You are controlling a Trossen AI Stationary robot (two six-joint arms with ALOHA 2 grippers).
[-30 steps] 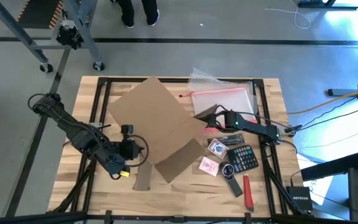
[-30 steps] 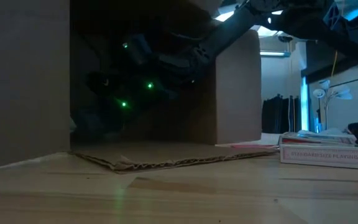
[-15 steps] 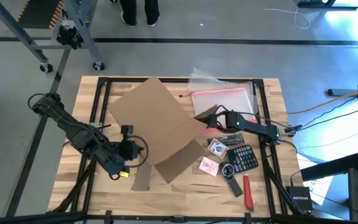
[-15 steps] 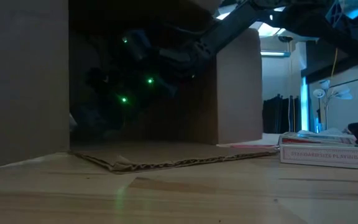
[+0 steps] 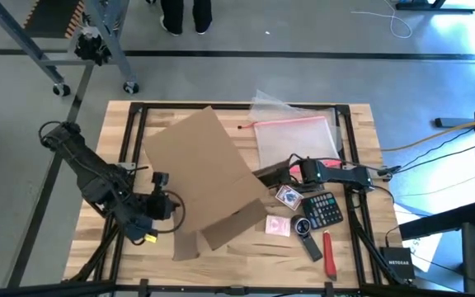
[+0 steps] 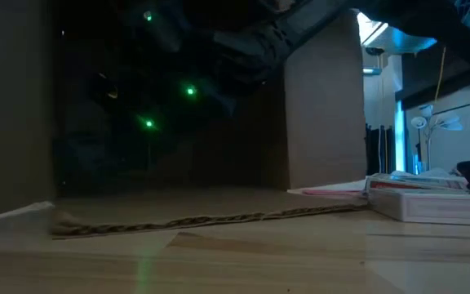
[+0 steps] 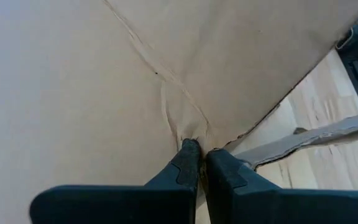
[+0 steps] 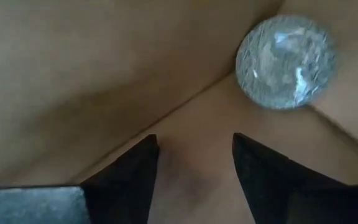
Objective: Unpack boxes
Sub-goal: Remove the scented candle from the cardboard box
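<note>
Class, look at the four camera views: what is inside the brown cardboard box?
Inside the cardboard box, the right wrist view shows a crinkled silvery ball in a corner, ahead of the open right gripper. The low view shows only dark arm parts and green lights; any other contents are hidden.

An overhead camera looks straight down on the whole table [image 5: 361,124] and both arms. A table-height camera faces level into the open cardboard box [image 6: 317,114], very close. The left wrist camera presses near the box's outer wall [image 7: 73,74]; the right wrist camera looks inside it. All four views share the box.
</note>
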